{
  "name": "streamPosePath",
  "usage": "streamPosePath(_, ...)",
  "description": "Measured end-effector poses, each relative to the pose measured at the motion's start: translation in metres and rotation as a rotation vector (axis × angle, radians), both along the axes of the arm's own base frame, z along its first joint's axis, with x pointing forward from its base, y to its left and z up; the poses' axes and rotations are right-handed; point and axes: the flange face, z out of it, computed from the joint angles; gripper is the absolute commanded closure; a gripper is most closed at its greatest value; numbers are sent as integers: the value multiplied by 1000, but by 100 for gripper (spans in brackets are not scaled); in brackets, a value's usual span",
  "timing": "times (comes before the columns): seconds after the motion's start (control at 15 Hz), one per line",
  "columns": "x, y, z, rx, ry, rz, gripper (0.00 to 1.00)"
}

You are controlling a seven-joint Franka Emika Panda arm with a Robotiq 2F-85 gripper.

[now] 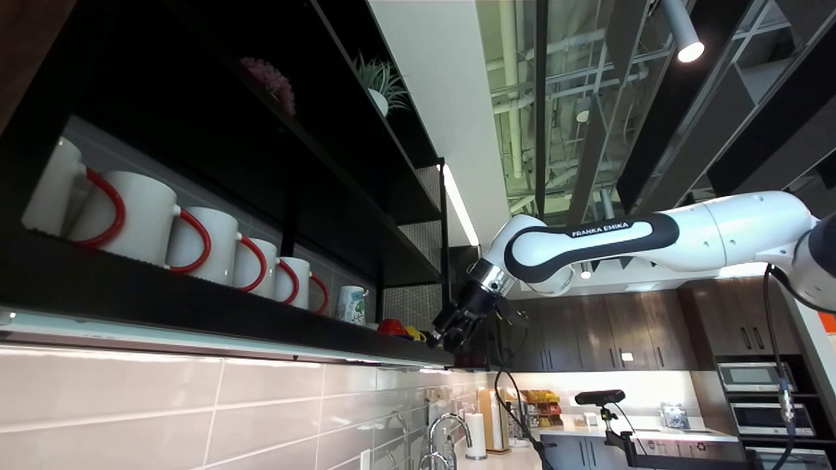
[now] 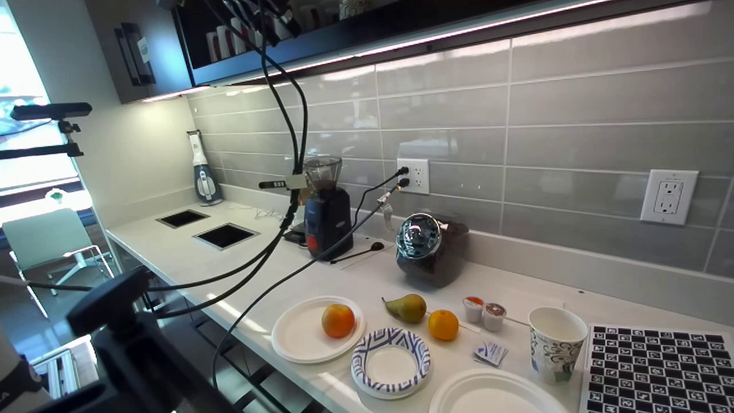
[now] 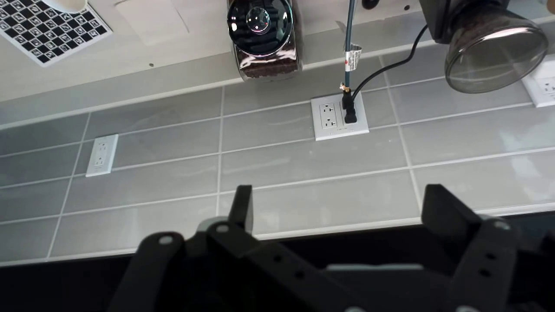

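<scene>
Gripper (image 3: 340, 203) spread wide and empty, I hover by the shelf (image 1: 196, 299) near a red object (image 1: 392, 327) and a yellow object (image 1: 415, 333): reach apparently made, no grasp yet.

In an exterior view I'm watching a white surface (image 2: 358, 281) carrying two plates (image 2: 298, 332), a blue-patterned bowl (image 2: 391, 368), a pear (image 2: 408, 308) lying just beside an orange (image 2: 444, 325), two small tubs (image 2: 473, 311), some packets (image 2: 490, 353), and a paper cup (image 2: 554, 347) standing by a checkered board (image 2: 659, 367). Farther back, a jar (image 2: 441, 261), a coffee grinder (image 2: 328, 221) and a hand vacuum (image 2: 205, 180) are resting there.
</scene>
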Motion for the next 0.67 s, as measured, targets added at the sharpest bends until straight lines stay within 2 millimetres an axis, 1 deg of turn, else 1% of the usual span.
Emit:
streamPosePath(0.13,0,0,0,0,1,0,0)
streamPosePath(0.27,-1,-2,7,-3,-47,-10,0)
streamPosePath(0.47,-4,-5,37,7,-216,-27,0)
streamPosePath(0.67,-6,-3,71,10,-362,-23,0)
